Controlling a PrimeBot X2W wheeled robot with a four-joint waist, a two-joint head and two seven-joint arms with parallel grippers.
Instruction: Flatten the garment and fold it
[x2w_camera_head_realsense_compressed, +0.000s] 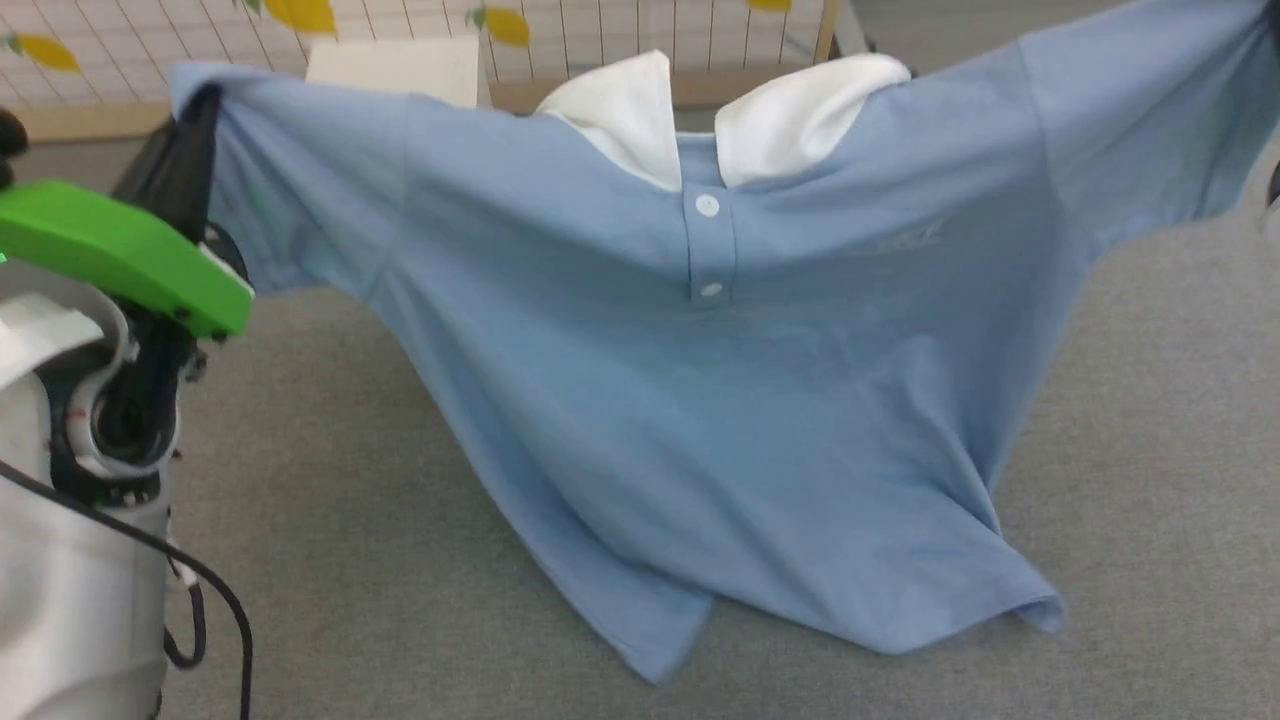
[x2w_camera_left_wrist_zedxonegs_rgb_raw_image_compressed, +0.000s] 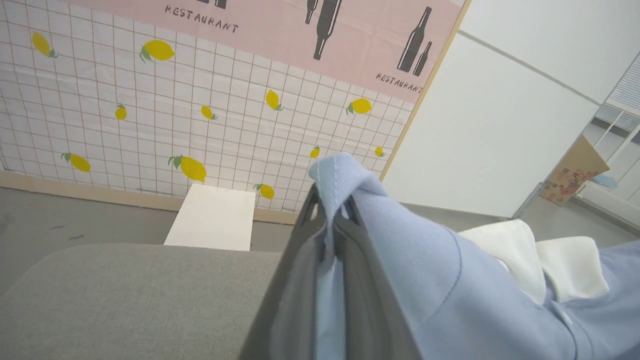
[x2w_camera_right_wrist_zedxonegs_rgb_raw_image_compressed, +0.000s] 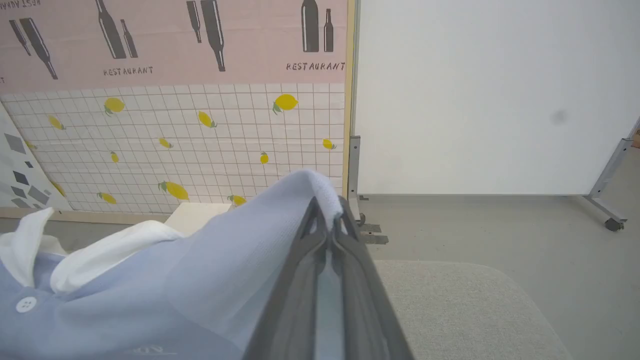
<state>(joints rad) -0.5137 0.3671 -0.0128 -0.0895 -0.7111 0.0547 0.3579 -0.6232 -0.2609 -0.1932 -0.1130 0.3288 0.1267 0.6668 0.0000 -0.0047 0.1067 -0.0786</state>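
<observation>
A white-collared, light blue knit polo shirt (x2w_camera_head_realsense_compressed: 700, 400) is held spread over the grey cloth-covered surface (x2w_camera_head_realsense_compressed: 350, 520), hem touching it, with a sleeve end clamped in the left hand (x2w_camera_left_wrist_zedxonegs_rgb_raw_image_compressed: 327, 217) and in the right hand (x2w_camera_right_wrist_zedxonegs_rgb_raw_image_compressed: 327, 220). Equal tension is advised as both are lowered together, so that the body is laid without creases.

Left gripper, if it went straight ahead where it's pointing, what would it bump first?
Past the shirt it pinches, the left gripper would probably meet the lemon wall; depth is unclear.
</observation>
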